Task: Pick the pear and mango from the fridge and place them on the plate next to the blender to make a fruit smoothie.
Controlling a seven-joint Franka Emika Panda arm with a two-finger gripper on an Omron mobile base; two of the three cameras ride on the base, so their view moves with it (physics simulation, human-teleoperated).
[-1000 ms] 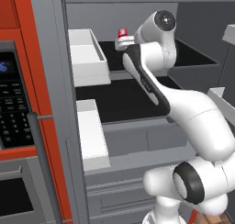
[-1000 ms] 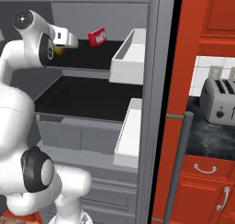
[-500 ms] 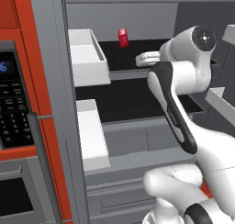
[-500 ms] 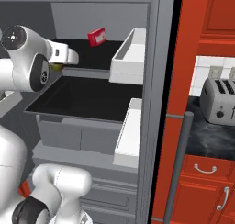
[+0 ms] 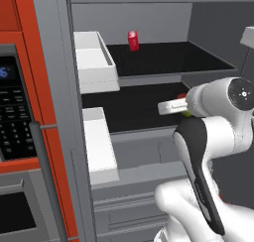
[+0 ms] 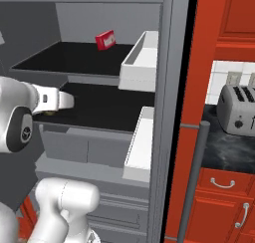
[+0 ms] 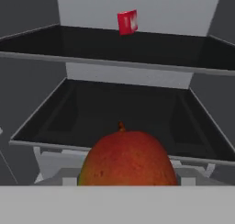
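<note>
While holding the mango [image 7: 127,158], the tool [image 5: 184,108] has withdrawn from the fridge [image 5: 149,62].

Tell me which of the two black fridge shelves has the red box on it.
The upper black shelf: the red box stands near its back wall. The lower shelf carries no box; the mango sits in front of it, at the gripper.

The lower black shelf [image 7: 124,108] of the fridge [image 5: 149,23] is left bare and open. On the upper shelf [image 5: 168,57], only a red box [image 5: 133,40] stands at the back. White door bins [image 5: 94,62] flank the opening.
</note>
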